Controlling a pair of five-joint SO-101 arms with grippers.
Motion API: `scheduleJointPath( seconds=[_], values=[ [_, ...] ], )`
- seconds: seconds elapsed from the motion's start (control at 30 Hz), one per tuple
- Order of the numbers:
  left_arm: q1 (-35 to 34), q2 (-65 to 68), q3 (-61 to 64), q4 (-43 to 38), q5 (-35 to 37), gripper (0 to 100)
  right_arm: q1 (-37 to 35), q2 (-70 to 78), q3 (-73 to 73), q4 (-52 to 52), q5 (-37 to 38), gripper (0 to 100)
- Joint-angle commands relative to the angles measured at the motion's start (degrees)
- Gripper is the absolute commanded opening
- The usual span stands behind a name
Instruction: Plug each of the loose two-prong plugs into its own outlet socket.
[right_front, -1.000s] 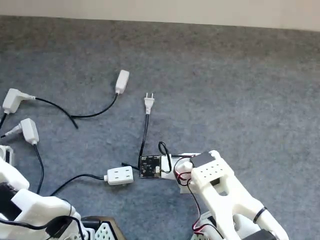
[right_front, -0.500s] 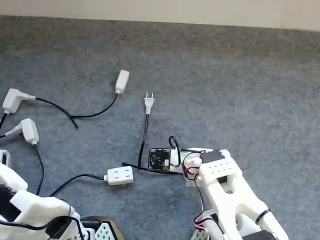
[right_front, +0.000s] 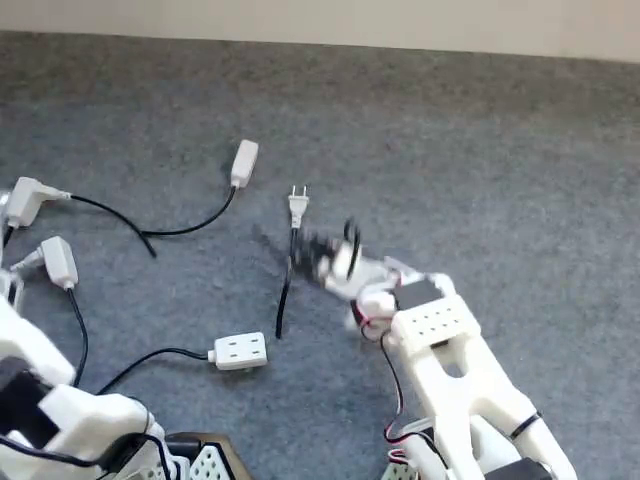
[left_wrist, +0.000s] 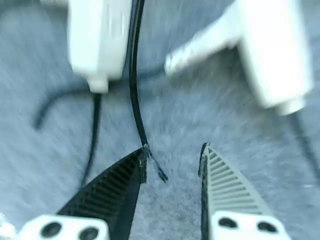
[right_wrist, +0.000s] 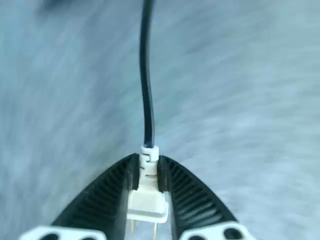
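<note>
My right gripper (right_wrist: 148, 159) is shut on a white two-prong plug (right_wrist: 146, 200). The prongs point back toward the wrist and its black cord (right_wrist: 146, 75) runs out past the fingertips. In the high view that gripper (right_front: 322, 258) hangs just right of a second two-prong plug (right_front: 298, 205) lying on the carpet, and a black cord (right_front: 283, 300) trails down from there. A white outlet socket (right_front: 240, 350) lies nearer the arms. My left gripper (left_wrist: 173, 152) is open over the carpet, with two white plugs (left_wrist: 100, 40) (left_wrist: 272, 55) just beyond its fingertips.
Two white plugs (right_front: 25, 200) (right_front: 58, 262) on black cords lie at the left edge, close to the left arm (right_front: 60, 420). Another white cord end (right_front: 244, 162) lies farther back. Grey carpet stretches bare to the right and to the far wall.
The right gripper drew back from beside the outlet socket, then lifted and swung toward the far side, pulling the black cord along. The left arm shifted slightly.
</note>
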Motion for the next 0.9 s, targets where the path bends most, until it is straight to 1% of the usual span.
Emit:
scheduleJointPath(
  seconds=[0.0,0.1,0.23,0.33,0.43,0.5,0.57,0.73,0.8,0.87],
  values=[
    [10.95,-9.27,-11.47,15.82,6.51,18,-1.45,-1.10,-25.89,7.43,-13.36,0.5],
    [19.65,-15.08,-17.27,22.86,8.88,18,-2.86,-1.10,-39.60,12.88,-22.95,0.5],
    [31.87,-23.16,-22.11,29.71,13.71,19,-5.93,-1.10,-54.11,18.68,-32.70,0.5],
    [39.60,-30.20,-23.25,32.62,16.79,26,-6.11,-0.13,-57.80,20.09,-40.18,0.5],
    [45.58,-37.76,-21.85,33.41,19.08,30,-6.02,1.98,-58.42,19.91,-50.02,0.5],
    [47.87,-43.30,-19.30,33.05,19.96,32,-6.02,3.30,-58.51,19.91,-57.67,0.5],
    [48.57,-48.66,-15.43,32.97,20.66,32,-6.20,3.91,-58.51,19.82,-62.95,0.5],
    [48.84,-63.16,-2.24,32.79,20.66,36,-6.37,4.70,-55.78,16.75,-71.82,0.5],
    [50.24,-69.76,2.24,32.79,20.75,36,-7.08,4.44,-52.26,14.90,-73.93,0.5],
    [52.35,-76.53,7.08,32.88,22.51,36,-8.66,4.09,-47.69,12.62,-75.34,0.5]
  ],
)
